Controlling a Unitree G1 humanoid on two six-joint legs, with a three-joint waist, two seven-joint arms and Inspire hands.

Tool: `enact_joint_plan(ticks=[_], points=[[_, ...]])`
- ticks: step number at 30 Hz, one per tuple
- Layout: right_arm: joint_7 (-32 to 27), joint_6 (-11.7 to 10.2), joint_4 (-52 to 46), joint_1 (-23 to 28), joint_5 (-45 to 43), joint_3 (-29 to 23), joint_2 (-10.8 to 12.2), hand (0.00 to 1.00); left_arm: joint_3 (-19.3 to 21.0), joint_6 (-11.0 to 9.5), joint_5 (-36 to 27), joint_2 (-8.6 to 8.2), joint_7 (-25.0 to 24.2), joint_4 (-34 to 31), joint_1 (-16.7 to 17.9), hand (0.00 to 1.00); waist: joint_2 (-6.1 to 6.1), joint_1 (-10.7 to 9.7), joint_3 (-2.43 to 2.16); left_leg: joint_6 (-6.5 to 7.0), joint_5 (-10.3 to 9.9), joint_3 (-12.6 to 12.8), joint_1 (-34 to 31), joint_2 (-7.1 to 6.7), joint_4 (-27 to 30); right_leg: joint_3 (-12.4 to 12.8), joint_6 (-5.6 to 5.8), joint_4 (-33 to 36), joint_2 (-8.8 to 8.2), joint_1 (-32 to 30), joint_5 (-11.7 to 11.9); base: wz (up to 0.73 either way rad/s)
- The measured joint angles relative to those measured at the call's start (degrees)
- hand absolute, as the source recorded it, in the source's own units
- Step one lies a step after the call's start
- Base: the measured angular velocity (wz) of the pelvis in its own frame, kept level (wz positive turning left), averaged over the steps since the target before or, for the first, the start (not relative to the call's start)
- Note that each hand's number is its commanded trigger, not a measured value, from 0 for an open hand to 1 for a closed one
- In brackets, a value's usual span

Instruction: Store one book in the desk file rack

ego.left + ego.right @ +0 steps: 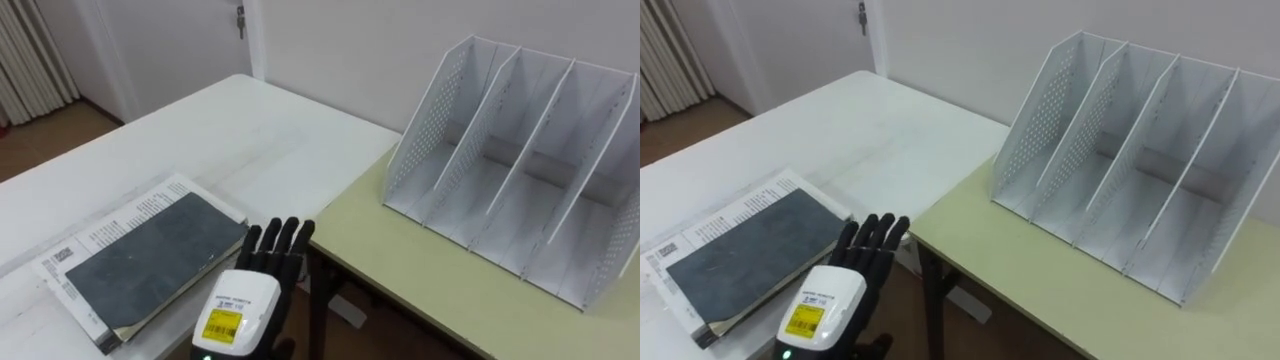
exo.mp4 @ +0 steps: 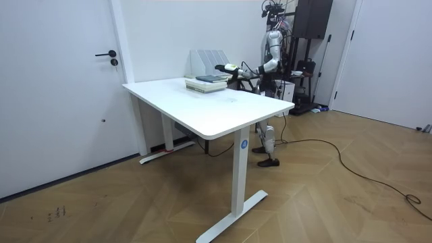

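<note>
The book [image 1: 150,255] had a dark grey, mottled cover with no print that could be made out. It lay flat at the lower left of the left eye view, on top of a larger white volume [image 1: 108,233] whose cover carried lines of small black text. The white one stuck out along the grey book's upper and left edges. Both lay aslant on the white desk [image 1: 230,130], close to its right-hand edge.

The left hand [image 1: 245,300] came in at the bottom centre of the frame, back upward, showing a white casing with a yellow label. Its black fingers [image 1: 272,240] were stretched out straight and close together, pointing up the frame, and held nothing. Their tips were just beside the grey book's right corner; whether they touched it could not be told. The thumb showed as a dark shape at the hand's lower right.

At the upper right stood the white file rack [image 1: 520,160], with perforated side walls and slanted dividers forming several slots. It stood on a second, pale green desk [image 1: 420,270] that met the white one at a narrow dark gap.

In the room view the robot stood at the far end of the white desk, one arm reaching towards the room view's left. That hand [image 2: 223,67] was just beside the stacked books [image 2: 210,79], with the rack [image 2: 206,61] behind them against the wall.
</note>
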Motion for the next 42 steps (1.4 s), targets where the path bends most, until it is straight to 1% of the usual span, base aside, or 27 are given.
enact_joint_plan(ticks=[2, 5, 13, 16, 19, 22, 25, 29, 31, 35, 37, 41, 42], points=[[0.1, 0.1, 0.0, 0.1, 0.2, 0.0, -0.1, 0.0, 0.6, 0.2, 0.0, 0.18, 0.0, 0.0, 0.0, 0.0, 0.09, 0.1, 0.03, 0.0, 0.0, 0.0, 0.0, 0.0, 0.0, 0.0, 0.0, 0.0, 0.0, 0.0, 0.0, 0.0], [0.2, 1.1, 0.0, 0.1, 0.2, 0.0, -0.5, 0.0, 0.6, 0.5, 0.0, 0.62, 0.1, 0.0, 0.0, 0.0, 0.49, 0.8, 0.09, 0.0, 0.0, 0.0, 0.2, 0.0, 0.0, 0.0, 0.0, 0.0, 0.0, 0.2, 0.0, 0.0], [0.6, 2.0, 1.2, 0.3, 0.2, 0.0, -1.3, 0.0, 1.1, 2.7, 0.1, 0.62, 1.3, 0.0, 0.0, 0.0, 1.14, 1.2, -0.3, 0.0, 0.0, 0.2, 0.9, -0.04, 0.0, -0.2, -0.02, -0.9, 0.01, 1.2, 0.0, 0.02], [0.6, 2.3, 1.8, 0.2, 0.2, 0.1, -1.3, 0.0, 2.2, 2.7, 0.0, 0.6, 2.4, 0.0, 0.0, 0.0, 1.15, 1.3, -0.3, 0.0, 0.0, 0.2, 0.9, -0.03, -0.1, -0.1, -0.02, -0.9, 0.03, 1.1, 0.0, 0.0], [0.6, 2.5, 1.7, 0.5, -0.3, 0.0, -1.3, 0.0, 5.8, 2.8, 0.0, 0.58, 2.4, 0.0, 0.0, 0.0, 1.11, 1.3, -0.28, 0.0, 0.0, 0.2, 0.9, -0.02, -0.1, -0.1, -0.02, -0.8, 0.02, 1.4, 0.0, -0.04], [0.2, 2.6, 1.7, 1.1, -0.4, 0.0, -1.4, 0.0, 8.4, 2.9, 0.0, 0.58, 2.7, 0.0, 0.0, 0.0, 1.09, 1.2, -0.27, 0.0, 0.0, 0.2, 0.9, -0.02, -0.1, -0.1, -0.02, -0.7, 0.0, 1.4, 0.0, 0.0], [0.0, 3.1, 1.7, 1.2, -0.5, 0.0, -1.4, 0.0, 9.4, 2.9, -0.2, 0.58, 3.5, 0.0, 0.0, 0.0, 1.09, 1.2, -0.27, 0.0, 0.0, 0.1, 0.9, -0.02, -0.1, -0.1, -0.01, -0.7, -0.01, 1.5, 0.0, 0.0], [0.0, 3.3, 1.8, 1.1, -0.6, -0.1, -1.4, 0.0, 9.6, 2.8, -0.5, 0.58, 3.5, 0.0, 0.0, 0.0, 1.15, 1.4, -0.23, 0.0, 0.0, 0.2, 1.1, -0.02, -0.2, 0.0, -0.01, -0.7, 0.02, 1.5, 0.0, -0.01], [-0.2, 3.3, 1.8, 1.0, -0.6, -0.1, -1.4, 0.0, 10.0, 2.7, -0.5, 0.58, 3.5, 0.0, 0.0, 0.0, 1.3, 1.4, 0.05, 0.0, 0.0, 0.2, 1.5, -0.02, -0.2, 0.1, -0.01, -0.7, 0.03, 1.6, 0.0, -0.02], [-0.6, 3.3, 2.0, 1.1, -1.2, -0.2, -1.4, 0.0, 11.4, 2.5, -0.5, 0.58, 3.5, 0.0, 0.0, 0.0, 1.35, 1.4, 0.07, 0.0, 0.0, 0.2, 1.5, -0.02, -0.2, 0.1, -0.02, -0.7, 0.06, 1.5, 0.0, 0.0], [-0.7, 3.8, 2.0, 1.2, -3.0, -0.4, -1.4, 0.0, 12.2, 2.7, -0.5, 0.58, 3.5, 0.0, 0.0, 0.0, 1.34, 1.3, 0.08, 0.0, 0.0, 0.3, 1.6, -0.05, -0.2, 0.2, -0.02, -0.7, 0.04, 1.5, 0.0, 0.0], [-0.7, 4.0, 2.2, 1.2, -6.5, -0.6, -1.4, 0.0, 12.3, 3.1, -0.5, 0.58, 3.4, 0.0, 0.0, 0.0, 1.32, 1.3, 0.09, 0.0, 0.0, 0.3, 1.6, -0.08, -0.2, 0.2, -0.01, -0.7, 0.02, 1.6, 0.0, 0.0], [-0.7, 4.3, 2.2, 1.2, -7.5, -0.6, -1.4, 0.0, 12.3, 3.4, -0.5, 0.58, 3.4, 0.0, 0.0, 0.0, 1.33, 1.2, 0.08, 0.0, 0.0, 0.3, 1.6, -0.08, -0.2, 0.2, -0.01, -0.7, 0.02, 1.6, 0.0, 0.0]])
